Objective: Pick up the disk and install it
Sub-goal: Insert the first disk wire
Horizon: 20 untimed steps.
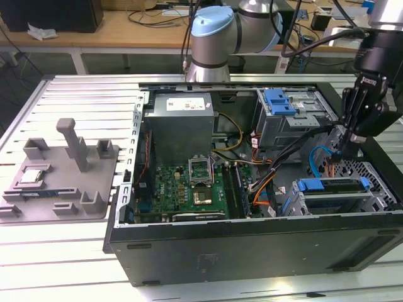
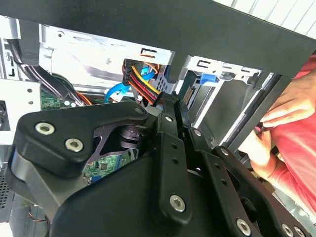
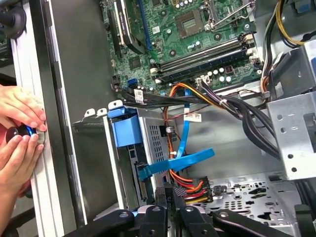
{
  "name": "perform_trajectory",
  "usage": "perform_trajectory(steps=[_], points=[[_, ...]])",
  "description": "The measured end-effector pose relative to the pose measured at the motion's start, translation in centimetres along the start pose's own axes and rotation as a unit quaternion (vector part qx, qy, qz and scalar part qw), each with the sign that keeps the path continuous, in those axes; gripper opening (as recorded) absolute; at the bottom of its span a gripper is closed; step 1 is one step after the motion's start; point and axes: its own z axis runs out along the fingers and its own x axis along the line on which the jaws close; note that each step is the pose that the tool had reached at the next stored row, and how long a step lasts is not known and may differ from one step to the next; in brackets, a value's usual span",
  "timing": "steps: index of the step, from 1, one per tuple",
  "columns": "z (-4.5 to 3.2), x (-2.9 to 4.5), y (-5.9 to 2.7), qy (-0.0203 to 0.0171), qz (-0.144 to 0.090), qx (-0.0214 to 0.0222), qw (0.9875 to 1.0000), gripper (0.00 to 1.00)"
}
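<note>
Ribbed metal tabletop (image 1: 75, 258) carries an open black computer case (image 1: 252, 251), with a grey fixture (image 1: 60, 179) lying to the exterior view's left of it. The arm (image 1: 217, 38) reaches over the case from behind, and its claw (image 1: 338, 150) hangs down inside, at the end toward the exterior view's right. The disk (image 1: 332, 186) sits in the lower drive cage there, its blue frame showing along the top edge, just below and beside the claw. In both wrist views the claw's two fingers (image 3: 163, 197) are pressed together with nothing visible between them, and their tips lie next to a bundle of red, yellow and black wires (image 3: 190, 186) and a flat blue cable (image 3: 182, 158). A person's hands (image 3: 19, 128) are at the table's edge, beyond the case.
</note>
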Motion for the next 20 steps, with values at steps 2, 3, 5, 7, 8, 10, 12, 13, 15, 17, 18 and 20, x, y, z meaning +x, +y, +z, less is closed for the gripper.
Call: perform_trajectory(steps=[2,3,5,7,8,10,12,13,15,17,18,20], points=[[0.08,0.31,-0.02,-0.0031,-0.002,0.0006,1.0,0.16],[0.11,0.43,-0.02,-0.0043,-0.003,0.0009,1.0,0.16],[0.2,0.85,-0.04,-0.009,-0.007,0.0019,0.9999,0.16],[0.29,1.36,-0.05,-0.0143,-0.011,0.0034,0.9998,0.16],[0.31,1.58,-0.04,-0.0168,-0.014,0.0045,0.9997,0.16],[0.29,1.74,-0.01,-0.0183,-0.02,0.0069,0.9996,0.16],[0.29,1.82,0.03,-0.0189,-0.027,0.0096,0.9994,0.16],[0.29,1.85,0.04,-0.019,-0.03,0.0108,0.9993,0.16],[0.29,1.91,0.07,-0.0192,-0.036,0.013,0.9991,0.16],[0.32,2.02,0.15,-0.0199,-0.045,0.0163,0.9987,0.16],[0.34,2.06,0.19,-0.0202,-0.047,0.0172,0.9985,0.16],[0.36,2.14,0.26,-0.0213,-0.051,0.0186,0.9983,0.16]])
